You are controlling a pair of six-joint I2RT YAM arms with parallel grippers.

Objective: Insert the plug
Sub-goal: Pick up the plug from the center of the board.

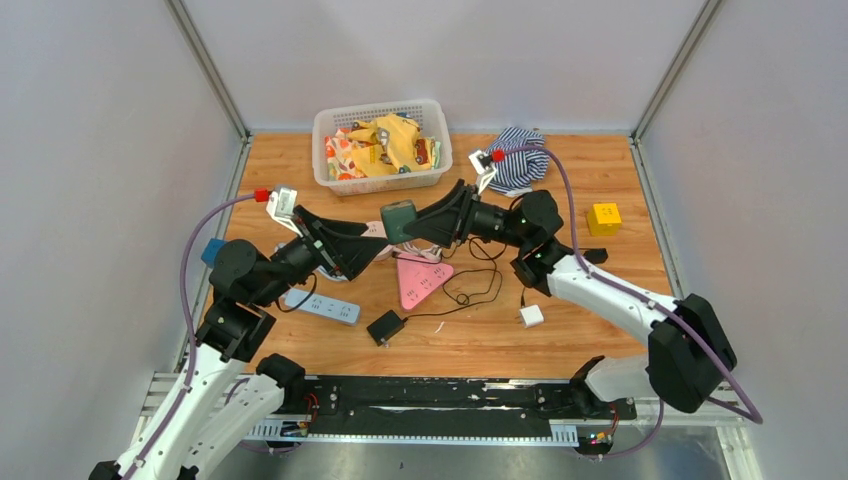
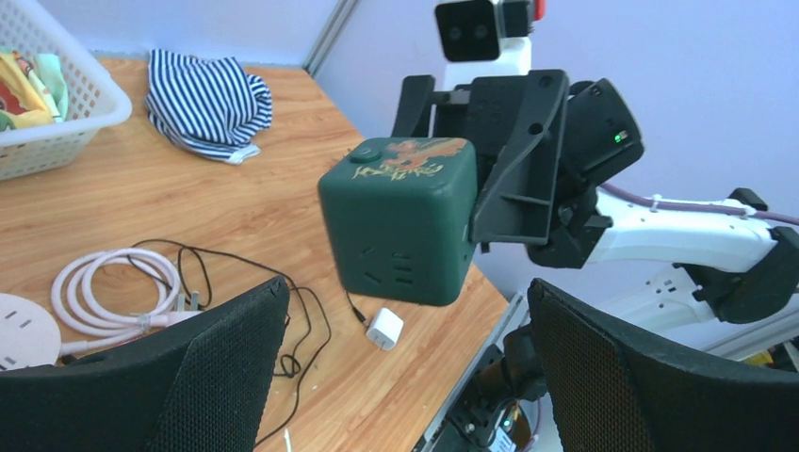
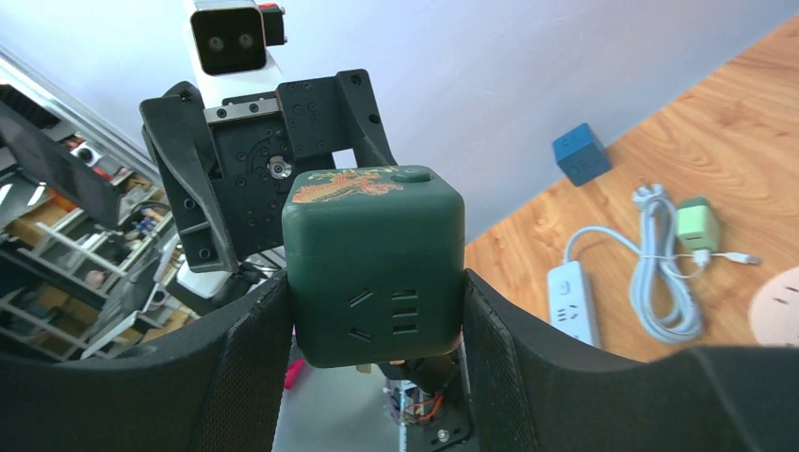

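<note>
A dark green cube socket (image 3: 377,264) hangs above the middle of the table (image 1: 600,290), with my right gripper (image 3: 375,282) shut on its two sides. Its slotted face points toward the right wrist camera. From above, the cube (image 1: 398,221) sits between the two arms' tips. My left gripper (image 2: 410,311) stands wide open just short of the green cube (image 2: 400,221), touching nothing. A small white plug (image 2: 384,329) on a thin black cable lies on the wood below; from above the white plug (image 1: 531,316) is near the right arm.
A black adapter (image 1: 385,327), a pink triangular socket (image 1: 418,280) and a white power strip (image 1: 322,307) lie mid-table. A white basket (image 1: 330,125) of cloths and a striped cloth (image 1: 518,160) are at the back. A yellow cube (image 1: 603,217) sits right, a blue cube (image 1: 211,250) left.
</note>
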